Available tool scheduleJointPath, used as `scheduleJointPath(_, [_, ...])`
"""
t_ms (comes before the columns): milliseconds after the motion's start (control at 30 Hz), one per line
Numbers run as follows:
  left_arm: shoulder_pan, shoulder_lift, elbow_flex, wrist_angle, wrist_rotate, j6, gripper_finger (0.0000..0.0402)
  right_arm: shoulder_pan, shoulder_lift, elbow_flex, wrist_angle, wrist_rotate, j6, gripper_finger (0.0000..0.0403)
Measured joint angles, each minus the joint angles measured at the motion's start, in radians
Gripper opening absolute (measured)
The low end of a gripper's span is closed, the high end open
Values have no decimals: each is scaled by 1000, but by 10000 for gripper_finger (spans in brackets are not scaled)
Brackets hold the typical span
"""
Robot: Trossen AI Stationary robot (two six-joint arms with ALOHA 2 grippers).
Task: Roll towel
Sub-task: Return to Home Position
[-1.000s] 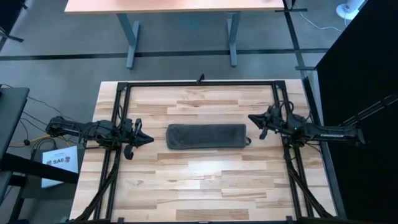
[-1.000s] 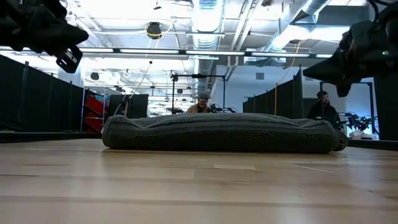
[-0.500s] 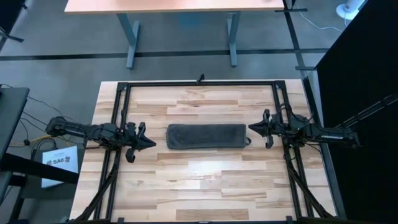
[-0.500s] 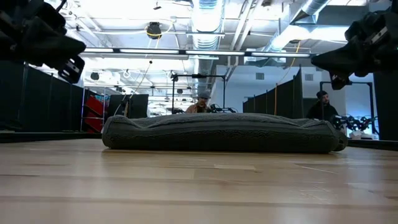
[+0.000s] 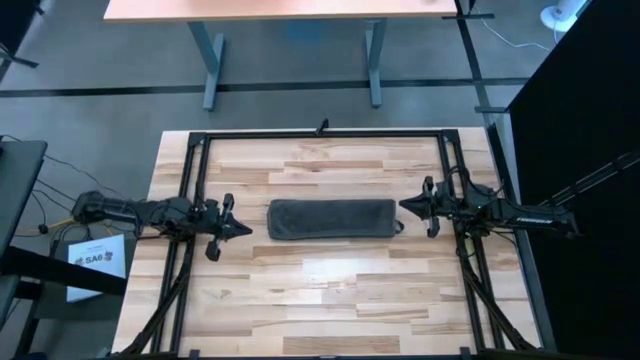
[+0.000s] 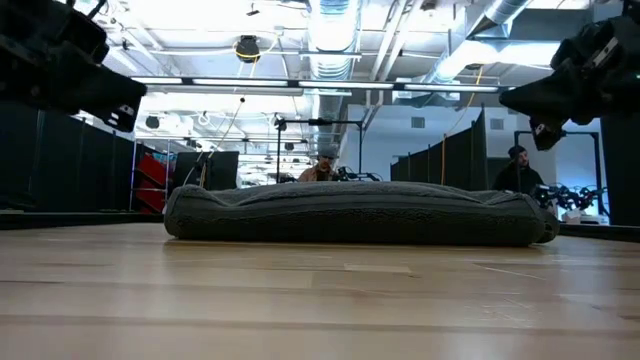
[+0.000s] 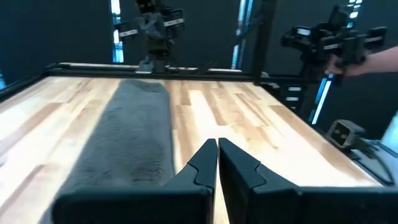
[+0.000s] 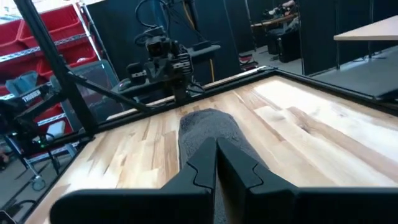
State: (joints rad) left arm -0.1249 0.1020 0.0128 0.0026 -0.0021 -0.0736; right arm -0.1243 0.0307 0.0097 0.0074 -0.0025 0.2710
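1. While the towel (image 5: 333, 219) lies as a long, flattened roll on the wooden surface (image 5: 330, 290), both arms sit clear of it, one off each short end.
2. Towel: dark grey terry. Its long axis runs from the left hand (image 5: 243, 229) toward the right hand (image 5: 403, 206). A small bump sticks out at the end nearest the right hand.
3. Left hand: near the towel's left end, not touching it, tip aimed at the towel. It is closed and grips nothing.
4. Left wrist view: the two dark fingers (image 7: 205, 163) press together with only a thin seam between them. The towel (image 7: 124, 134) stretches away just beside them.
5. Right hand: just off the towel's other end, apart from it, tip aimed at the towel. It is closed and empty.
6. Right wrist view: the fingers (image 8: 204, 165) meet the same way, and the towel (image 8: 208, 127) lies straight beyond them.
7. Low view: the towel (image 6: 355, 213) lies flat on the surface. The left hand (image 6: 125, 95) and right hand (image 6: 515, 97) are both raised well above the towel's top, beyond its ends.
8. A black frame (image 5: 320, 133) borders the surface around the towel.
9. Behind the towel in the low view, one person (image 6: 327, 165) shows over its middle and a second person (image 6: 518, 172) over its right end.
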Motion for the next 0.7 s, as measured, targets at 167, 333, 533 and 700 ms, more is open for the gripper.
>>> scheduleJointPath(167, [57, 4, 0, 0, 0, 6, 0, 10, 0, -1, 16, -87, 8, 0])
scheduleJointPath(333, [94, 4, -1, -1, 1, -15, 0, 17, 0, 0, 12, -81, -93, 0])
scheduleJointPath(533, [108, 4, -2, -1, 1, -40, 0, 17, 0, 0, 12, -80, -145, 0])
scheduleJointPath(700, [108, 4, -2, -2, 1, -10, 0, 20, 0, 0, 12, -80, -140, 0])
